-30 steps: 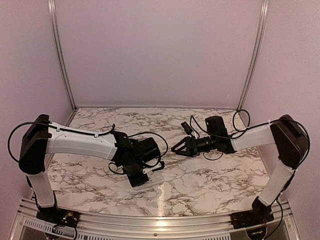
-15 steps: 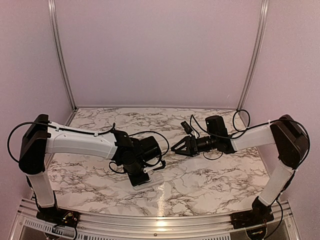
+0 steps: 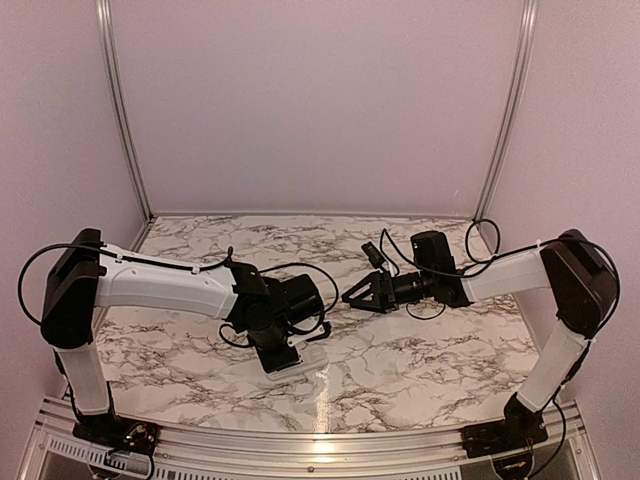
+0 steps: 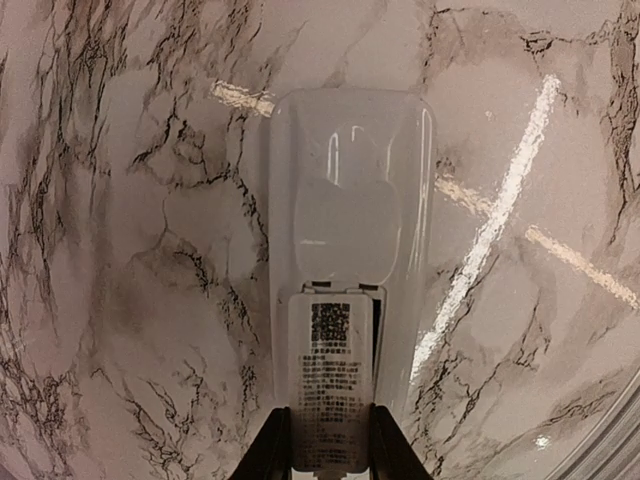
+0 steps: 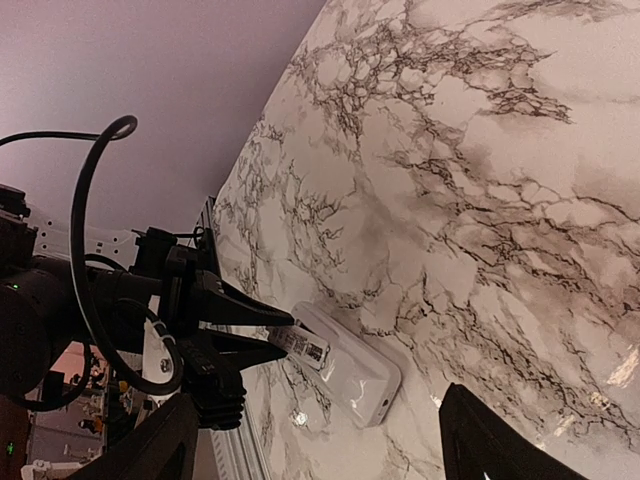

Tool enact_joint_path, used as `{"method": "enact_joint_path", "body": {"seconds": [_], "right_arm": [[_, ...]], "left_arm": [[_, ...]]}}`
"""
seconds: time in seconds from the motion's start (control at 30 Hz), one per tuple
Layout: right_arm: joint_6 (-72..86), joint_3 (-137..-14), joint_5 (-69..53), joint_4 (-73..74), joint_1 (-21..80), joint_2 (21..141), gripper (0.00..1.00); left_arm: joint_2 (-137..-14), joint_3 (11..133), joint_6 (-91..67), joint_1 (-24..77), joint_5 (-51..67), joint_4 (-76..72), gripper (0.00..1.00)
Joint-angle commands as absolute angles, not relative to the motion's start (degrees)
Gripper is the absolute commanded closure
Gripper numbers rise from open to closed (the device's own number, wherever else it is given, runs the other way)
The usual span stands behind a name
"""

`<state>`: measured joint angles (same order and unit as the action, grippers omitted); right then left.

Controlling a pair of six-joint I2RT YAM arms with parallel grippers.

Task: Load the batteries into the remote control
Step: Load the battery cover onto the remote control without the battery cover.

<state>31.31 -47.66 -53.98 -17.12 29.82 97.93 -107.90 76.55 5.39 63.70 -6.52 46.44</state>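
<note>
Near the front edge of the marble table [image 3: 430,365], as seen from overhead, the remote control [image 3: 308,357] lies flat. It is partly covered by the left gripper [image 3: 282,360], which reaches down onto it from the left arm. Beyond the remote and to its right, the right gripper [image 3: 352,290] hangs above the table, well apart from the remote. Its fingers are splayed wide and hold nothing.

Under the left wrist camera the remote [image 4: 345,200] lies back side up with its long axis running away from the lens, and its far half has a shallow glossy recess. At the remote's near end sits a narrow white cover [image 4: 333,385] bearing a QR code and fine print. The left gripper [image 4: 330,455] is clenched on this cover, with one black finger pressed against each long edge, both inside the remote's outline.

From the right wrist camera the remote [image 5: 350,375] shows low in the frame on the table. It appears between the two widely parted fingers [image 5: 170,440] of the right gripper [image 5: 318,400], which hang well clear of it with nothing in their grasp. At the remote's left end the left gripper [image 5: 283,336] pinches the labelled cover [image 5: 305,347]. I cannot tell whether that cover sits flush with the remote or is lifted off it.
</note>
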Motion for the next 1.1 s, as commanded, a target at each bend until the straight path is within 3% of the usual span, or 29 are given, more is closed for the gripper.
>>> {"method": "enact_joint_path", "body": {"seconds": [0.0,1.07], "right_arm": [[31.19,-47.50,-54.69,-18.19,29.36,98.64,0.18],[31.50,-47.40,-55.26,-18.75,29.37,99.18,0.17]], "left_arm": [[-109.07,78.20,6.00,63.37,-6.61,47.11,0.76],[-110.47,78.91,6.84,63.37,-6.73,46.90,0.76]]}}
